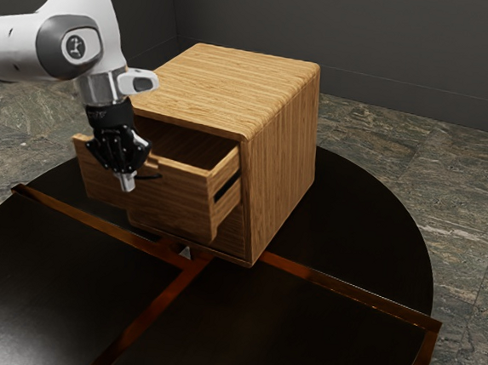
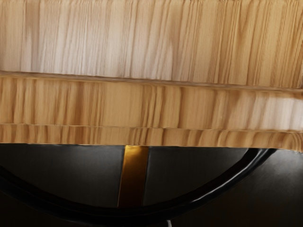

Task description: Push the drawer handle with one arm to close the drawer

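The hand (image 1: 127, 181) is narrow: its two fingertips are together, pointing downward, with no object gripped between them. It is positioned in front of the wooden drawer (image 1: 187, 197), at the thin black curved handle (image 1: 149, 177). Contact between fingertips and handle cannot be confirmed. The drawer extends partway out of the wooden cabinet (image 1: 284, 165), leaving its interior exposed at the top. The cabinet stands on the round black counter (image 1: 344, 213). In the wrist view, the handle bows outward from the drawer front, above a copper-coloured strip (image 2: 133, 177) on the counter.
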